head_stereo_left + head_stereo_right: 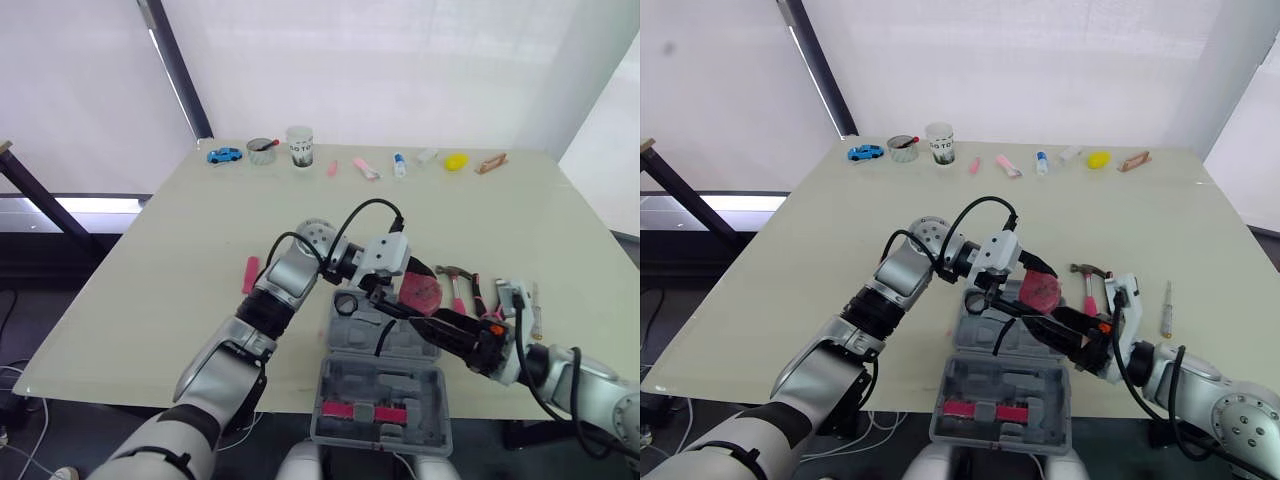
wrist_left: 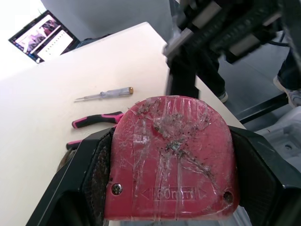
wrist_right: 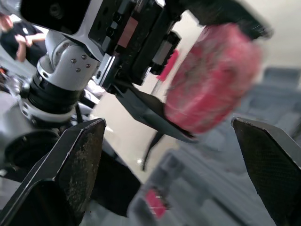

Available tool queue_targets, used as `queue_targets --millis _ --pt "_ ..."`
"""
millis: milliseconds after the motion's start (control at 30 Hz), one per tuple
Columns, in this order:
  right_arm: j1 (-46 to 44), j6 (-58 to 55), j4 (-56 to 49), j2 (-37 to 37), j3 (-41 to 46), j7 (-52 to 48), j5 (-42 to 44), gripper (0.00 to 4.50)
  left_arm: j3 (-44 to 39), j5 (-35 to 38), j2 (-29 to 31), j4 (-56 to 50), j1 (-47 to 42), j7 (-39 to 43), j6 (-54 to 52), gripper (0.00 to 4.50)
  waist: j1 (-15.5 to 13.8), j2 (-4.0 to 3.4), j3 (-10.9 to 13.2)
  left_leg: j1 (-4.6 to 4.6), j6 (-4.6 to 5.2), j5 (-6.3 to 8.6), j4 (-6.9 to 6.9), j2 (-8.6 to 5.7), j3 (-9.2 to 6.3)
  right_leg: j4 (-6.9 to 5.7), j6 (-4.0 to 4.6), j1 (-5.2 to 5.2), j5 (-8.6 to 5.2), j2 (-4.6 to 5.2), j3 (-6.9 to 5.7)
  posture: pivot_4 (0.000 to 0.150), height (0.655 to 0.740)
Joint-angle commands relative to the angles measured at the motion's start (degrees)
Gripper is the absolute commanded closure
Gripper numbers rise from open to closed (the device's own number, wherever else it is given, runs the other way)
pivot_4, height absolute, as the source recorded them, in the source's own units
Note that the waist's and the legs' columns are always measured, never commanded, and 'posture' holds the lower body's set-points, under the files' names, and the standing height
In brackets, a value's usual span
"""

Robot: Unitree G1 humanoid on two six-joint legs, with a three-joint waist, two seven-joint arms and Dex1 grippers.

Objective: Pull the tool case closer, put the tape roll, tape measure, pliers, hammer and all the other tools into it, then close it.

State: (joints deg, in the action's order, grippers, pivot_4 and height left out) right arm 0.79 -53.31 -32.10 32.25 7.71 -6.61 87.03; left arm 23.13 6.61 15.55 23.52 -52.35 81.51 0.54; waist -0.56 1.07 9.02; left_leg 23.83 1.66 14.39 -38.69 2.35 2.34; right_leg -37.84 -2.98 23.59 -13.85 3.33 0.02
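The grey tool case (image 1: 385, 400) lies open at the table's near edge, with a black tape roll (image 1: 346, 303) at its far left corner. My left gripper (image 1: 415, 290) is shut on the red tape measure (image 2: 169, 155) and holds it above the case's far edge. My right gripper (image 3: 174, 141) reaches in from the right, well above the case, just below the tape measure (image 3: 211, 80); it is open with nothing between its fingers. The hammer (image 1: 457, 282), pink-handled pliers (image 2: 96, 120) and a screwdriver (image 2: 106, 94) lie on the table right of the case.
A pink tool (image 1: 250, 273) lies on the table left of the case. Along the far edge stand a blue toy car (image 1: 224, 155), a small bowl (image 1: 262, 150), a cup (image 1: 299, 146), a yellow object (image 1: 456, 161) and several small items.
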Motion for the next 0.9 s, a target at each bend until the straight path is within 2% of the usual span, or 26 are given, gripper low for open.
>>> queue_targets --millis 33,167,233,267,333,367,500,700,767,800,900 --pt "-1.14 2.61 -0.13 -1.22 -0.74 8.54 8.95 0.00 -0.16 -0.03 -0.36 -0.76 -1.13 0.58 1.23 1.44 -0.04 0.01 0.00 0.00 0.00 0.00 0.00 0.00 0.00 0.00 0.00 0.00 0.00 0.00 0.01 0.150 0.7400" --pt "-2.17 5.03 1.33 -1.39 -1.33 14.88 15.13 0.00 0.14 -0.56 -0.19 -0.70 -0.72 1.08 1.76 1.44 -0.12 0.01 0.00 0.05 0.00 0.00 0.00 -0.02 -0.02 0.05 -0.01 -0.01 0.00 -0.29 0.44 0.150 0.7400" --pt "-2.56 5.74 1.77 -1.07 -1.84 16.67 16.84 0.51 0.27 -0.86 -0.29 -0.71 -0.57 1.14 1.99 1.44 -0.08 0.01 0.00 0.05 0.00 0.00 0.00 -0.02 -0.03 0.05 -0.01 0.00 0.00 -0.33 0.52 0.150 0.7400" --pt "-2.71 6.08 2.01 -0.99 -2.05 17.42 17.44 0.57 0.31 -0.98 -0.38 -0.68 -0.51 1.13 2.07 1.44 -0.07 0.01 0.00 0.05 0.00 0.00 0.00 -0.02 -0.04 0.05 -0.01 0.00 0.00 -0.33 0.53 0.150 0.7400" --pt "-3.10 6.26 2.12 -0.52 -2.47 18.31 17.85 1.63 0.33 -1.11 -0.46 -0.74 -0.37 1.09 2.10 1.44 -0.06 0.01 0.00 0.05 0.00 0.00 0.00 -0.02 -0.04 0.05 -0.01 0.00 0.00 -0.34 0.55 0.150 0.7400" --pt "-3.19 6.42 2.14 -0.38 -2.63 18.76 18.15 1.90 0.34 -1.13 -0.47 -0.82 -0.29 1.09 2.07 1.44 -0.07 0.01 0.00 0.05 0.01 0.00 0.00 -0.02 -0.03 0.05 -0.01 0.00 0.00 -0.35 0.57 0.150 0.7400" --pt "-3.35 6.91 2.12 0.14 -3.07 19.43 18.67 3.85 0.48 -0.97 -0.28 -1.12 -0.09 1.60 1.51 1.44 -0.06 0.01 0.01 0.05 0.01 0.00 0.00 -0.02 -0.03 0.05 -0.01 0.00 0.00 -0.45 0.74 0.150 0.7400" --pt "-2.82 7.68 2.21 0.88 -3.24 19.22 19.02 3.90 0.38 -0.14 0.12 -1.81 0.48 2.53 1.70 1.44 -0.05 0.01 0.01 0.04 0.01 0.00 0.00 -0.01 -0.12 0.05 -0.01 0.00 0.00 -0.46 0.76 0.150 0.7400" --pt "-2.64 7.86 2.23 1.11 -3.12 19.21 19.07 3.90 0.14 1.25 0.40 -3.11 0.88 3.85 0.75 0.41 -0.04 0.01 0.01 0.04 0.01 0.00 0.00 -0.01 -0.14 0.05 -0.01 0.00 0.00 -0.46 0.77 0.150 0.7400" --pt "-2.54 7.98 2.18 1.26 -3.09 19.29 19.14 3.94 0.02 1.60 0.50 -3.56 1.02 4.11 0.50 0.12 -0.02 0.01 0.00 0.04 0.01 0.00 0.00 -0.01 -0.14 0.05 -0.01 0.00 0.00 -0.46 0.77 0.150 0.7400" --pt "-1.58 8.03 2.18 2.39 -2.48 18.97 19.59 4.01 -0.29 1.83 1.21 -4.23 1.56 5.08 0.76 0.00 -0.04 0.01 0.01 0.04 0.01 0.00 0.00 0.00 -0.20 0.05 -0.01 0.01 0.00 -0.46 0.76 0.150 0.7400"
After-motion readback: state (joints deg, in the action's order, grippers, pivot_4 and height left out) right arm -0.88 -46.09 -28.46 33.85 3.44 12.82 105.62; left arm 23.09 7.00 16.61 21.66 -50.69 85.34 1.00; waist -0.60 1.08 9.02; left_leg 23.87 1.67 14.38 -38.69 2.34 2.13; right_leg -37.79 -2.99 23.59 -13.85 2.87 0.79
